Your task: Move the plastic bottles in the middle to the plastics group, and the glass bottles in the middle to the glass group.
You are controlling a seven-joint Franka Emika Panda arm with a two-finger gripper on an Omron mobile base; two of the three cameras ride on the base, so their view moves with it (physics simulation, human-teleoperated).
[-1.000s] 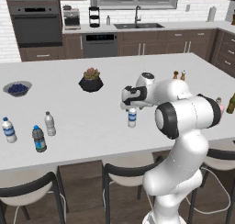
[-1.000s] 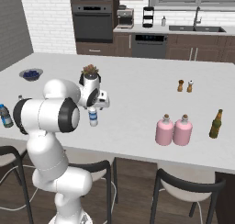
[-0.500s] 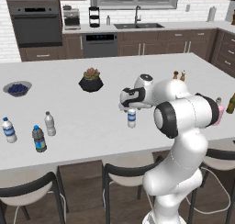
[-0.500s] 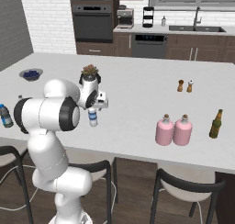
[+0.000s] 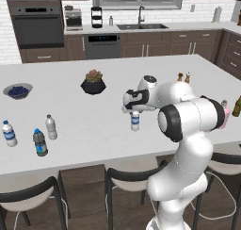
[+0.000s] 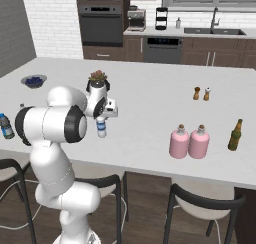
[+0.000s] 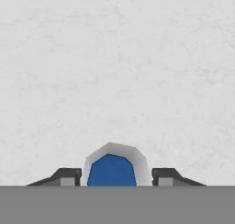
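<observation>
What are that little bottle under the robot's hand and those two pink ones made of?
The small bottle looks like clear plastic: see-through body, blue label. The two pink bottles look like opaque glossy glass with brownish stoppers, though ceramic is possible.

Counter [image 5: 94, 125] matt white stone; water bottle [image 5: 135, 120] clear plastic, blue label.

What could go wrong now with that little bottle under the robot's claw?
The blue-label water bottle sits between the claw's fingertips, held near its top, so it might swing or slip loose. The plastics group lies far across the counter, a long carry. The plain bottle beside it could get knocked.
</observation>
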